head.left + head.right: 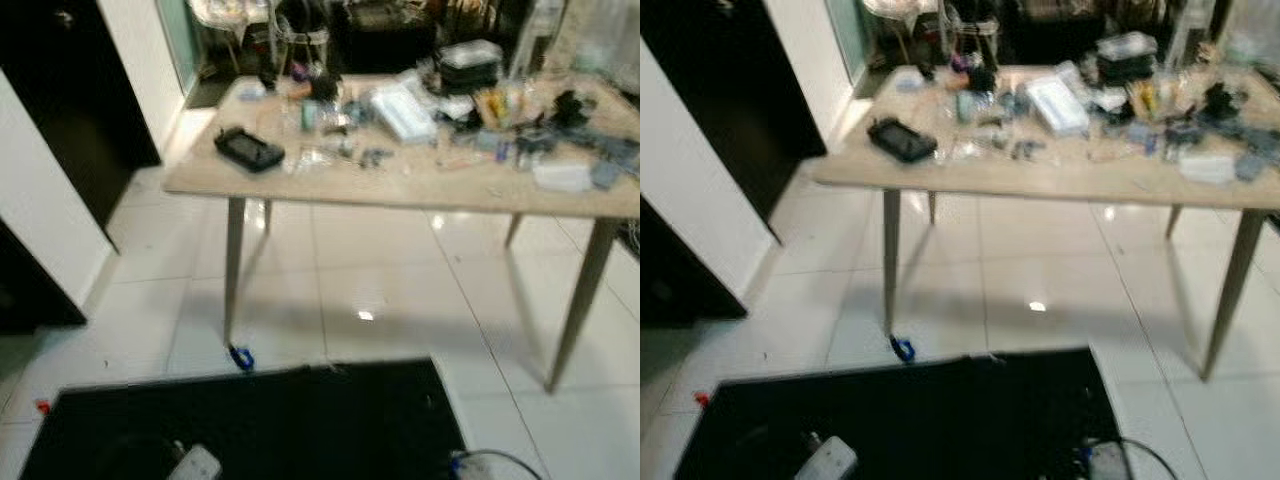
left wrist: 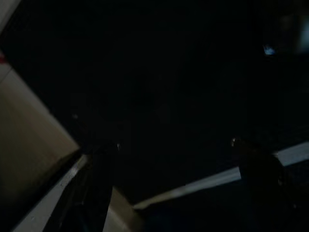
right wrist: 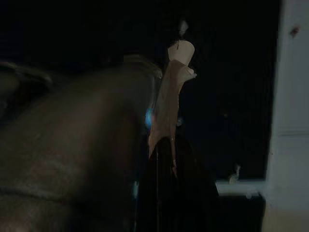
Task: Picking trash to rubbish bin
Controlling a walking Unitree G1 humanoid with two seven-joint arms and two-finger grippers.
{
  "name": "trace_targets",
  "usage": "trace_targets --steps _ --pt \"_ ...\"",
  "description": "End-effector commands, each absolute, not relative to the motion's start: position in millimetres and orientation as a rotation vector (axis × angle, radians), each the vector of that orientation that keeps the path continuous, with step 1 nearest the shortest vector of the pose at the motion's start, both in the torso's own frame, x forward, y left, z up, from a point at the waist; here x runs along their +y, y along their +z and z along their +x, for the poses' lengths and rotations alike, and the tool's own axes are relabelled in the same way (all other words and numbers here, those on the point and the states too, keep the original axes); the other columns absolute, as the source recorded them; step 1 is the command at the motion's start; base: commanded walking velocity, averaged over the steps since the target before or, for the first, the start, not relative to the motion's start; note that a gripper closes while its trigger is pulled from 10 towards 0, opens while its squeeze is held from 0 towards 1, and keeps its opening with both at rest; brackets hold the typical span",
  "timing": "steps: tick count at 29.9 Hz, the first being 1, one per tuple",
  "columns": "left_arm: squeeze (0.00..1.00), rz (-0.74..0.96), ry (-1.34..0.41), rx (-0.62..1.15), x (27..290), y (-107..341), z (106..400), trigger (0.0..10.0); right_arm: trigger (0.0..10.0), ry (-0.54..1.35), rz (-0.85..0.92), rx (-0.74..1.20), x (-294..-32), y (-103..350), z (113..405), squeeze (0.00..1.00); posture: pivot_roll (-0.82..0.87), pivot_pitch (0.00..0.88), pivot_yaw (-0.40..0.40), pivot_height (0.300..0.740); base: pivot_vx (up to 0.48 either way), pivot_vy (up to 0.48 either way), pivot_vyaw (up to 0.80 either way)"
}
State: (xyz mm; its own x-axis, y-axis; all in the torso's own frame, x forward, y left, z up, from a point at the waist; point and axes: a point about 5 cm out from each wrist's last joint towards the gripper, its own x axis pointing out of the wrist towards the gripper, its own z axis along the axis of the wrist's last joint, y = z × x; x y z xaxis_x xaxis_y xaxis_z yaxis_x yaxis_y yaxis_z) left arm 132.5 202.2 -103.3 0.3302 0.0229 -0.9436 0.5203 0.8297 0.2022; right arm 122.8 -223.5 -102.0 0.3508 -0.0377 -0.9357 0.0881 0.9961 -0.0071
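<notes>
Looking down at a cluttered light wooden surface [image 1: 400, 185] on slim legs over white glossy floor tiles [image 1: 380, 290], with a black mat [image 1: 270, 420] nearest. Resting on the surface near its left end: a black flat case [image 1: 249, 149]; a white rectangular box [image 1: 404, 110] among small blurred clutter. Left gripper [image 2: 174, 183] hanging low in the dark, fingers spread wide, nothing between them. Right gripper [image 3: 169, 159] pinched closed on a pale crumpled scrap, probably paper trash [image 3: 170, 104].
</notes>
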Motion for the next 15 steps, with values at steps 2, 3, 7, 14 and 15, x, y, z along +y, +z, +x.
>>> trace_targets --steps 2,3,7,14,15 --pt "0.00 0.551 -0.373 1.235 203.4 -106.0 123.8 10.0 10.0 -0.085 0.020 1.235 -228.1 -102.3 119.4 0.00 -0.05 0.049 0.071 0.740 0.000 0.000 0.73" --pt "0.00 0.553 -0.376 1.234 202.6 -106.1 123.9 10.0 10.0 -0.082 0.008 1.235 -229.6 -101.5 121.0 0.00 -0.05 0.049 0.071 0.740 0.000 0.000 0.73" --pt "0.00 0.562 -0.380 1.238 203.4 -106.4 122.5 10.0 10.0 -0.051 -0.041 1.239 -231.7 -100.2 124.2 0.00 -0.05 0.047 0.069 0.740 0.000 0.000 0.73" --pt "0.00 0.564 -0.379 1.247 204.3 -107.4 118.5 10.0 10.0 -0.007 -0.089 1.257 -231.7 -102.1 117.4 0.00 -0.05 0.055 0.066 0.740 0.000 0.000 0.73" --pt "0.00 0.563 -0.380 1.249 203.9 -107.9 117.1 10.0 10.0 0.024 -0.127 1.267 -231.4 -102.5 116.1 0.00 -0.05 0.055 0.066 0.740 0.000 0.000 0.73"
